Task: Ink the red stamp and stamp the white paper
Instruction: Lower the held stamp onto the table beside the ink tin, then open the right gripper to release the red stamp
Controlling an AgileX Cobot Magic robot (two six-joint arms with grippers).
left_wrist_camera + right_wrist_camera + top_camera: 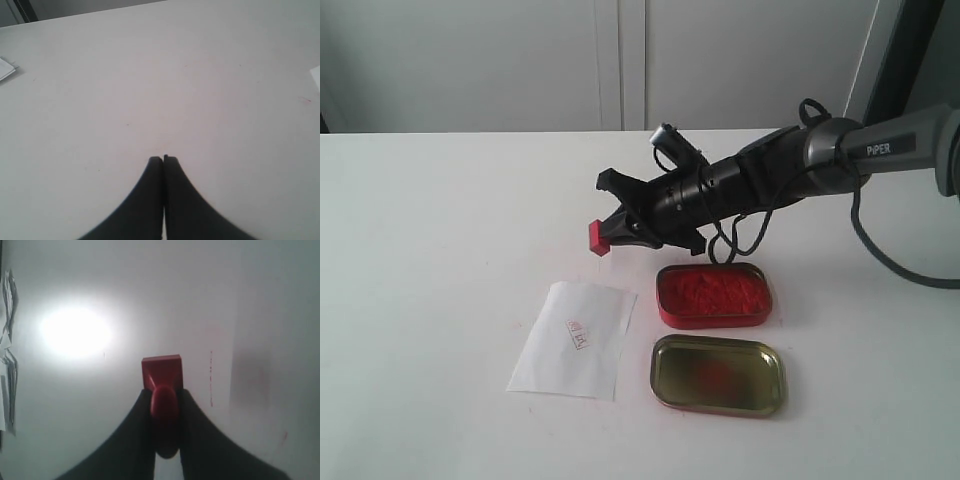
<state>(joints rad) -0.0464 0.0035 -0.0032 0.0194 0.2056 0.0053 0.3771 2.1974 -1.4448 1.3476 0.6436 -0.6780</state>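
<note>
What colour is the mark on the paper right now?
Red: a small imprint near the middle of the white paper. It shows best in the exterior view.

"PiPER" on the right arm (892, 147)

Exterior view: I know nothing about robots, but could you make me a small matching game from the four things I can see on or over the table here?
Things:
1. red stamp
2. white paper
3. ink tin
4. tin lid

States:
A. lies flat on the table and bears a small red imprint
B. gold inside, with only a faint red smear
C. held off the table by the right gripper
D. filled with red ink

Pairs: 1-C, 2-A, 3-D, 4-B
</note>
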